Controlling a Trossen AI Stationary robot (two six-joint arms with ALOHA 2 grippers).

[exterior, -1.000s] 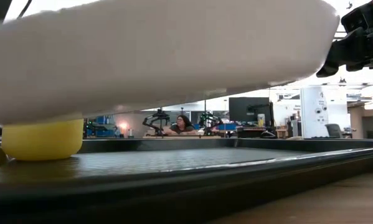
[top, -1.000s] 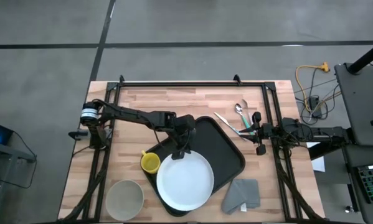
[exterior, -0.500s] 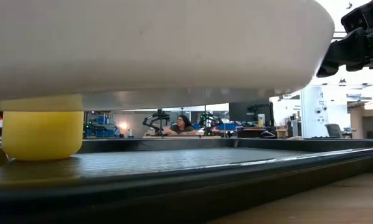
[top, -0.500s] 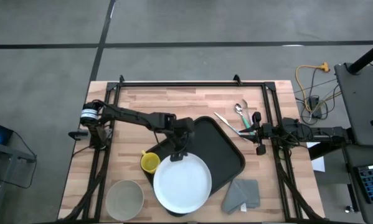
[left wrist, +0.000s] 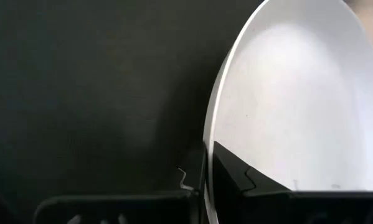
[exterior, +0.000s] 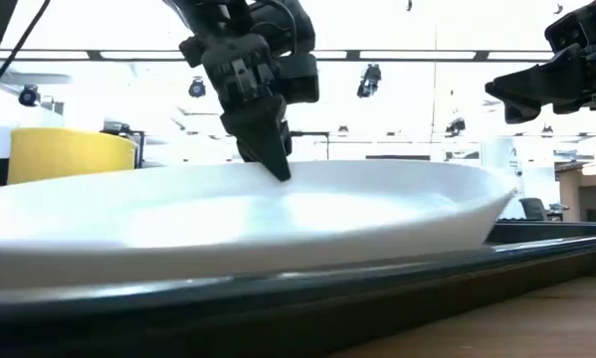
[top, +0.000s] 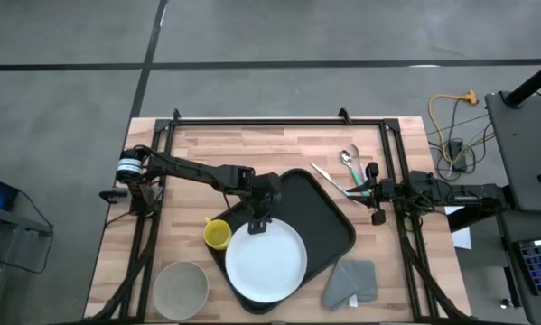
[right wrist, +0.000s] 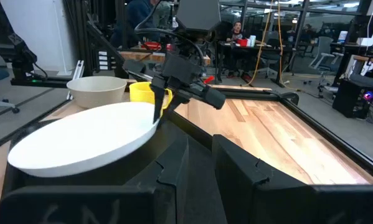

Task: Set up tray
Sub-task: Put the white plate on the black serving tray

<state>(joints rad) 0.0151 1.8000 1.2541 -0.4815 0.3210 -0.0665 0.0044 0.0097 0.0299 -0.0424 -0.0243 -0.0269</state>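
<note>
The black tray (top: 329,212) lies in the middle of the table. A round white plate (top: 268,264) fills its near left part. A yellow cup (top: 218,235) stands at the tray's left edge, beside the plate. My left gripper (top: 259,223) is at the plate's far rim, shut on it. My right gripper (top: 364,190) waits off the tray's right side, near the cutlery, open by a narrow gap and touching nothing. My left gripper pinches the plate's far rim (left wrist: 206,146) between its two fingers, one finger (left wrist: 236,177) on the plate's inner face and one outside. The fingers come from above, pointing down (exterior: 275,159). The plate's near part lies low on the tray, and the held rim stands slightly higher.
A pale bowl (top: 181,287) sits on the table's near left corner. A folded grey cloth (top: 351,282) lies near the tray's near right corner. A spoon and other cutlery (top: 345,171) lie beyond the tray's right corner. People sit in the room behind (right wrist: 236,30).
My left gripper has lowered the plate. A second ago its underside hung high over the tray; now it lies low on the tray, shifted slightly toward the table's left. The gripper has stayed shut on the rim.
</note>
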